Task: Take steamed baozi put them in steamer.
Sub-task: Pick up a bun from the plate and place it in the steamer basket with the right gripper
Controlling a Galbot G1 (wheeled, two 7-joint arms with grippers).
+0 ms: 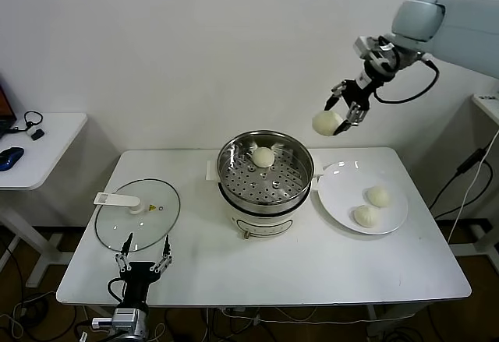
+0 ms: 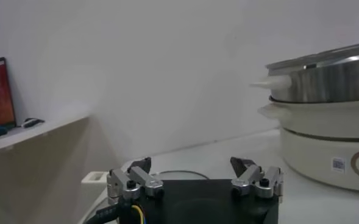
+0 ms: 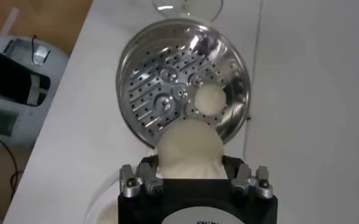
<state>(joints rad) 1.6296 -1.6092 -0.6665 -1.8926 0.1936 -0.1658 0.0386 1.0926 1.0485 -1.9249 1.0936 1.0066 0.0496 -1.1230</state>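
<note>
Against a plain white wall, the white tabletop (image 1: 312, 272) carries a glass lid (image 1: 138, 214) at left, the steamer (image 1: 265, 172) at centre and a white plate (image 1: 343, 194) at right; its front strip lies bare. Right end effector (image 1: 346, 116) hangs high above the gap between steamer and plate, pinching one baozi (image 1: 326, 123). Another bun (image 1: 263, 156) lies in the steamer; two (image 1: 373, 206) rest on the plate. Left end effector (image 1: 143, 263) sits spread at the front-left edge.

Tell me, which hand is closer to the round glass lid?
Left. The left hand sits open just in front of the round glass lid; the right hand, holding a bun, is raised beyond the steamer.
</note>
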